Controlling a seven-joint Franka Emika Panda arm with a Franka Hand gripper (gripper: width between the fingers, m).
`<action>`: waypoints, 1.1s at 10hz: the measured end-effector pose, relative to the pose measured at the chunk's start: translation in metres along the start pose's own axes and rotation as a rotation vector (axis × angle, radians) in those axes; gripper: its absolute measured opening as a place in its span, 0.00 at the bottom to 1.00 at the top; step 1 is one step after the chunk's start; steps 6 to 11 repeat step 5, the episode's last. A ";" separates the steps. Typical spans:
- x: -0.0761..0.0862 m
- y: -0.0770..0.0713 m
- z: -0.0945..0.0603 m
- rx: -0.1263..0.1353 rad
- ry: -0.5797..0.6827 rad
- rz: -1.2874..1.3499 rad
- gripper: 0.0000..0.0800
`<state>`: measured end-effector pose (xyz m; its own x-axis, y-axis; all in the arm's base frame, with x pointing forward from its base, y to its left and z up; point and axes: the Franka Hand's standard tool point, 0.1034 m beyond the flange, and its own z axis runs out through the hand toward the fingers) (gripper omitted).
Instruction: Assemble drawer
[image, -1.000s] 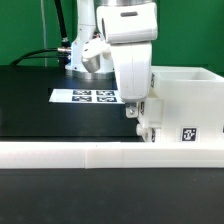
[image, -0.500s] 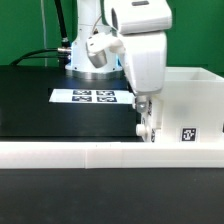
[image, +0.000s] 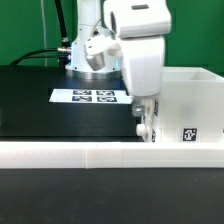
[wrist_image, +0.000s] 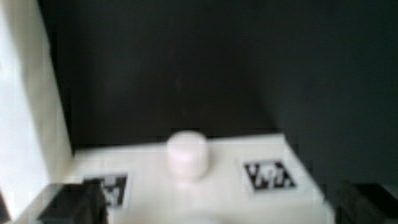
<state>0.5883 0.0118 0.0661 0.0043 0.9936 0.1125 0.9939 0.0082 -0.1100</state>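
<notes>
Gripper (image: 141, 119) hangs at the casing's (image: 186, 103) near corner, right of frame centre in the exterior view; its fingers are parted. At the wrist view's lower centre we see a knobbed tray (wrist_image: 185, 157) with two tags.

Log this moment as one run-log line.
stage: drawer assembly | gripper: low beside drawer casing, jaws open | wrist view: knobbed tray below | marker board: flat on table
</notes>
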 end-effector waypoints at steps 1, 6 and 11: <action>-0.013 -0.002 -0.001 0.007 -0.004 0.003 0.81; -0.027 -0.016 -0.018 -0.066 -0.026 0.086 0.81; -0.027 -0.016 -0.018 -0.066 -0.026 0.086 0.81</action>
